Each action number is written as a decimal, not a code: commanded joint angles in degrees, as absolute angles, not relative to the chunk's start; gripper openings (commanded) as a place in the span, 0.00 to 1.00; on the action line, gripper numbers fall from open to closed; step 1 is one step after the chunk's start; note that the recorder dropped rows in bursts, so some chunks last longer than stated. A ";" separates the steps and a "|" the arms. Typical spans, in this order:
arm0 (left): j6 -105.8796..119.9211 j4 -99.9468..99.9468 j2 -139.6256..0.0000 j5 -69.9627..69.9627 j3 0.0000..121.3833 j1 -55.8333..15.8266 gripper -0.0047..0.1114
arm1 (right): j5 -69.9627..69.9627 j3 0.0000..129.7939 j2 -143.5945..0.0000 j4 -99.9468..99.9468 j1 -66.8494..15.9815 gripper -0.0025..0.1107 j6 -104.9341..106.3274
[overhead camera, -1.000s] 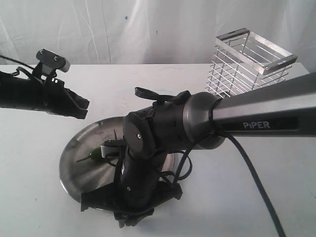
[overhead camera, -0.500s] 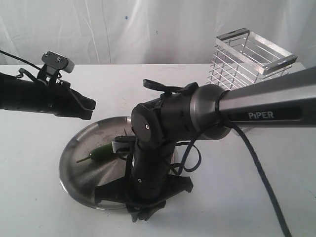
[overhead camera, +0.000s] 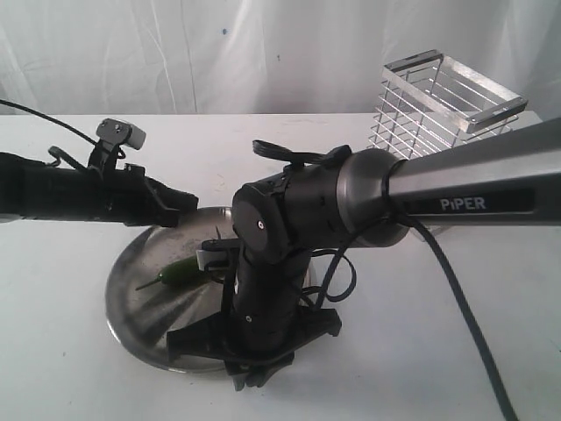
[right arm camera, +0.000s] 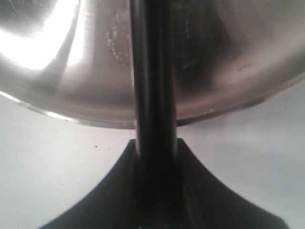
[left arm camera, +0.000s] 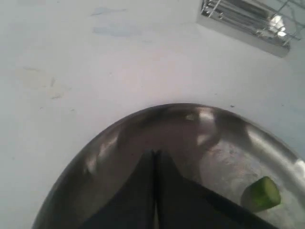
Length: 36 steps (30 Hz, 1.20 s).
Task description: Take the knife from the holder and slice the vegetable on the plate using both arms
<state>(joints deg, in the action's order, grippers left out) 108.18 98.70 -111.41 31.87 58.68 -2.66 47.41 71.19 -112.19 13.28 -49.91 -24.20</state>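
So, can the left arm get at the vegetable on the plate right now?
Probably yes. The left gripper hangs shut over the rim of the plate, with only bare steel between it and the vegetable. The right arm crowds its cut end; the stem end lies free.

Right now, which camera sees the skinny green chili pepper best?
Exterior view: the slender green chili pepper shows stem and body. Left wrist view catches only its cut end; right wrist view, nothing.
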 commanded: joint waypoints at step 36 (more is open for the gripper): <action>105.16 99.95 -118.81 40.03 60.73 -5.37 0.04 | 48.15 71.38 -111.57 13.68 -49.59 0.02 -22.71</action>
